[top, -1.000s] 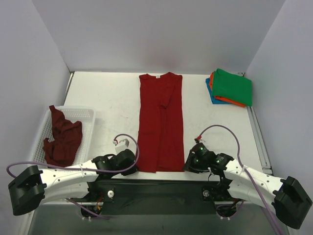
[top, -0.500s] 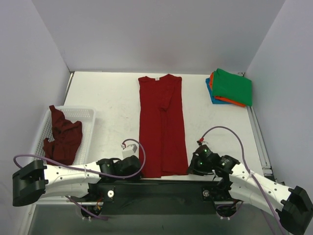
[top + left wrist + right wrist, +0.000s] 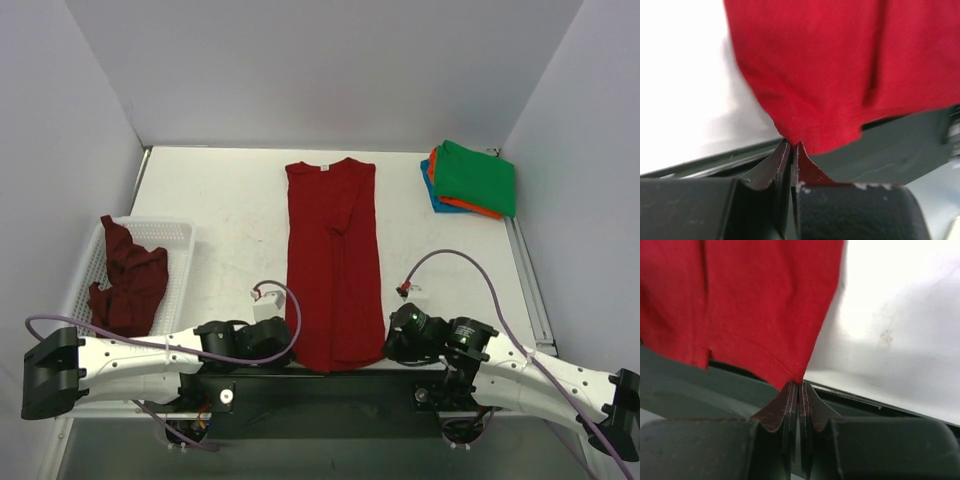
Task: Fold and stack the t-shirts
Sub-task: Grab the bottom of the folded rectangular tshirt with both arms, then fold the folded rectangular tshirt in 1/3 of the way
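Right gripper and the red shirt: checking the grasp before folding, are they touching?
Touching. The right wrist view shows the right gripper closed on a hem corner of the red shirt, cloth pinched between its fingers.

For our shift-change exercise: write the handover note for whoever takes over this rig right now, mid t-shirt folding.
Left tool: shut on the red t-shirt's near-left hem corner.
Right tool: shut on its near-right corner.
The shirt lies flat as a narrow central strip.
Done: green, orange and blue t-shirts folded and stacked far right.
Left: fold and stack the red one, then the maroon t-shirt in the white basket.
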Motion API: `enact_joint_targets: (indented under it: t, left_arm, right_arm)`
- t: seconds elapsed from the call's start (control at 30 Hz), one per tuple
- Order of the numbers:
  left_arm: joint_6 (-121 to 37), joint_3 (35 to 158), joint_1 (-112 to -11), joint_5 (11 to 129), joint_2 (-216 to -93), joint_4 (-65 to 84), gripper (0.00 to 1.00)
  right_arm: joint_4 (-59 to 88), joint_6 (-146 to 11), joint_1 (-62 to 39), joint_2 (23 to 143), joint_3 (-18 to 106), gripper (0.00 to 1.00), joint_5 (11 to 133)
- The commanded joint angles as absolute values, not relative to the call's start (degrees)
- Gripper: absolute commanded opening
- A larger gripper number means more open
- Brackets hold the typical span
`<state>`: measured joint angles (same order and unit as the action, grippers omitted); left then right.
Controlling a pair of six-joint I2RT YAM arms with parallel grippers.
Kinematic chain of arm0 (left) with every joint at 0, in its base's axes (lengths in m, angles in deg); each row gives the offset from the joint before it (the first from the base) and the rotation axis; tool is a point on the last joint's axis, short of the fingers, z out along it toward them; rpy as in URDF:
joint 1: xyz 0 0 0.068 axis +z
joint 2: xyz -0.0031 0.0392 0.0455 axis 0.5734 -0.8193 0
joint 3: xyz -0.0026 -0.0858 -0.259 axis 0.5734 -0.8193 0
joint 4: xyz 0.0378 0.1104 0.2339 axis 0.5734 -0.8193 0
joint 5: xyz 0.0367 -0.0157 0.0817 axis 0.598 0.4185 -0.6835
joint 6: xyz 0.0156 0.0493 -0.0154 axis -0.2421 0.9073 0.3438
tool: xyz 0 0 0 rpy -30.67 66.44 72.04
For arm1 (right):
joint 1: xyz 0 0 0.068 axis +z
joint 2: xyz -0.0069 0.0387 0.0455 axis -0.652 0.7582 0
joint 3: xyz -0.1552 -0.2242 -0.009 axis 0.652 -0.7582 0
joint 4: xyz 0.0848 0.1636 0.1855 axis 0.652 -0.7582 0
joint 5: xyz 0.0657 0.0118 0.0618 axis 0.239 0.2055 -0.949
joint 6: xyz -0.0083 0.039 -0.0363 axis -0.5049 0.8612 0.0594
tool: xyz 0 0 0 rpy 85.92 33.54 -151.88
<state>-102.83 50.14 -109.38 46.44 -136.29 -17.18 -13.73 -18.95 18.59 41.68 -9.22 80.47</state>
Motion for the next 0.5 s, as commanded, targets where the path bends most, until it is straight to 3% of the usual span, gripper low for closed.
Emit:
enact_joint_targets:
  t: [0.0, 0.17, 0.47]
  left_arm:
    - [-98.6, 56.4, -105.7, 42.9, -134.8, -18.2, 0.00]
    - [-87.9, 61.8, -90.8, 51.0, -138.8, -10.5, 0.00]
    - [-80.8, 75.6, -76.4, 57.8, -157.2, -2.0, 0.00]
  right_arm:
    - [-16.2, -21.3, 17.7, 45.9, -2.2, 0.00, 87.6]
    - [-13.6, -28.7, 9.2, 56.7, 8.3, 0.00, 86.9]
    - [-5.0, -37.6, -5.3, 75.9, 20.8, 0.00, 80.7]
